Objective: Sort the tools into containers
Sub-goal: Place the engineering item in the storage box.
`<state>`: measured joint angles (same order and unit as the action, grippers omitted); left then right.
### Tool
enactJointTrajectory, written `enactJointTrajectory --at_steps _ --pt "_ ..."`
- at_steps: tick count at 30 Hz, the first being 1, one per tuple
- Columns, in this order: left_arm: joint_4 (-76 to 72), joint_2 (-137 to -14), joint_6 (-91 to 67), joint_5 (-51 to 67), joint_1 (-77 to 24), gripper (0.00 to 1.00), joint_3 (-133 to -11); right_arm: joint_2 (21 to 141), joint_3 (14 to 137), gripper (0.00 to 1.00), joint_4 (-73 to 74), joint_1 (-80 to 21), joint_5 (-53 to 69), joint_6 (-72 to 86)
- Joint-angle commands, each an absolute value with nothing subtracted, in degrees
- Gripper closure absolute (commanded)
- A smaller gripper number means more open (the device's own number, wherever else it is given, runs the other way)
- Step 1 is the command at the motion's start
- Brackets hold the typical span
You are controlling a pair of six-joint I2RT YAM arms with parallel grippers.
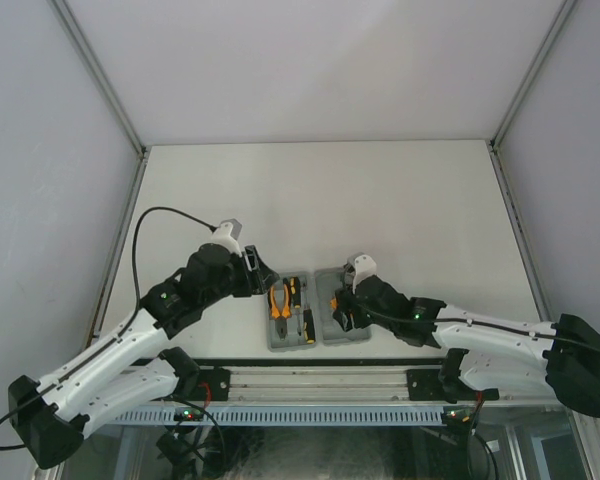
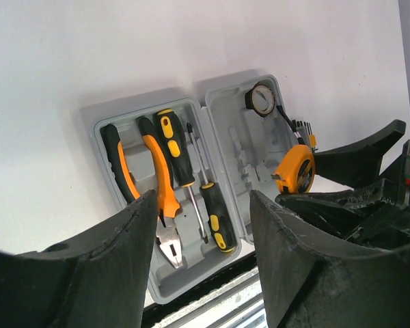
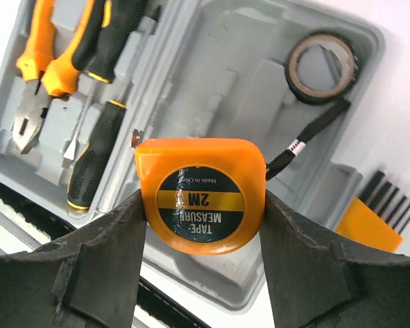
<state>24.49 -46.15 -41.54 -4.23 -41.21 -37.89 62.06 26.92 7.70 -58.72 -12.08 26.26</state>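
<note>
Your right hand [image 3: 203, 213] clamps tape measure [image 3: 198, 183] over case [image 3: 253, 75]; strap [image 3: 307, 137] trails toward ring [image 3: 322, 67] upper right, may snag; left hand [image 2: 203, 205] open, empty.

The white table [image 1: 380, 200] carries an open grey case [image 2: 242, 147] close to its near edge, about midway across. A bit set [image 3: 369, 222] lies on the table just right of the case.

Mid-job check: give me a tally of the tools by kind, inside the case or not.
Pliers: 1
Screwdrivers: 2
Tape measure: 1
Dark ring: 1
Bit set: 1
Total: 6
</note>
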Motion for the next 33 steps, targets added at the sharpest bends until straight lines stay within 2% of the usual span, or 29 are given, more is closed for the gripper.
enactJointTrajectory --at_steps 1,10,21,23,26,33 --pt "21.10 -46.44 -42.79 -3.50 -40.93 0.40 -37.03 59.87 28.02 1.00 14.08 -58.99 -15.77 34.87" --pt "21.10 -47.33 -42.98 -3.41 -40.89 0.40 -37.10 60.99 28.33 1.00 16.67 -59.74 -15.62 41.54" --pt "20.31 -48.51 -44.12 -3.41 -40.81 0.40 -36.46 67.08 32.38 0.93 24.26 -62.16 -16.26 45.72" --pt "20.30 -48.73 -44.05 -3.32 -40.83 0.40 -36.60 68.26 33.59 0.88 26.06 -62.81 -16.46 46.39" --pt "20.30 -49.07 -44.12 -3.34 -40.78 0.40 -36.82 70.48 36.03 0.73 29.22 -63.84 -17.63 47.07" --pt "19.69 -49.79 -44.30 -2.73 -40.78 0.40 -37.00 74.11 41.66 0.49 35.12 -66.04 -20.85 47.29"
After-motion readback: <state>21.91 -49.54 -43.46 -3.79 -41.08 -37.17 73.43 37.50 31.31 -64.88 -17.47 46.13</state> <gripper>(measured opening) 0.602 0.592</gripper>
